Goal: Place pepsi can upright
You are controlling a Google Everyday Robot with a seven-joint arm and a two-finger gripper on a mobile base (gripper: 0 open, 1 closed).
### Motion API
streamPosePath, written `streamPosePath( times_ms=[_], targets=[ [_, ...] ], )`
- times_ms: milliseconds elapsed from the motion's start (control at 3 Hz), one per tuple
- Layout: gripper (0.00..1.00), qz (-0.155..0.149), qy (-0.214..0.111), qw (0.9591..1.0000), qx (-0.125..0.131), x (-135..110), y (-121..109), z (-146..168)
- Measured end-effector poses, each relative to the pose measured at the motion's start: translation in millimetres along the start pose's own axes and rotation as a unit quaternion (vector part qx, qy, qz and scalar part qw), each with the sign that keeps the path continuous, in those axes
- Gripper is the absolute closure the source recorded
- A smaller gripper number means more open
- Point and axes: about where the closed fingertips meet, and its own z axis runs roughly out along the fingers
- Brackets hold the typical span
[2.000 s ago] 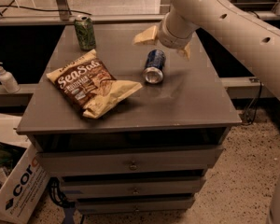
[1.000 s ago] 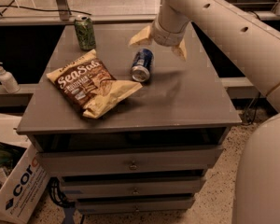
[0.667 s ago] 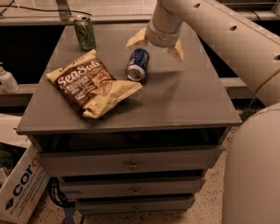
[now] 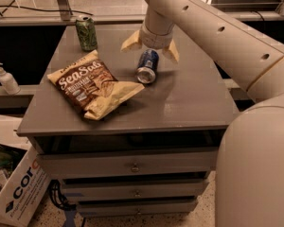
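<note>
Brown cardboard was nearest: a box (image 4: 16, 193) with big dark letters sat on the floor at the bottom left. Beside it stood the grey cabinet (image 4: 132, 167), with its drawers one over the other. My big white body (image 4: 255, 164) filled the right corner.

On the cabinet's flat top (image 4: 194, 103), close to the front and to the left, lay a chip bag (image 4: 92, 84). It was brown and pale yellow with white letters. A little soap bottle (image 4: 5, 79) stood off to the left on a low ledge, apart from the cabinet.

Just past the bag's right corner lay the pepsi can (image 4: 147, 66). It was on its side near the middle of the top. Its silver end faced the front and its blue body pointed away. I could not tell if the bag touched it.

My gripper (image 4: 150, 52) hung right over the far end of the can, pointing down. Its two tan fingers (image 4: 131, 41) were spread wide apart, one on each side of the can, not squeezing it. My white arm (image 4: 217, 27) came in from the right.

Farthest back, near the left rear corner, a green can (image 4: 86, 33) stood upright.
</note>
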Motion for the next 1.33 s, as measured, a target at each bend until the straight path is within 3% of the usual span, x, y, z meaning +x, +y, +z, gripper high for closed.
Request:
streamPosePath(
  times_ms=[667,1333],
  targets=[
    [0.42,-0.014,-0.008,0.9998,-0.012,-1,-10,12],
    [0.88,-0.015,-0.004,0.9997,-0.020,2,-6,-1]
  ],
)
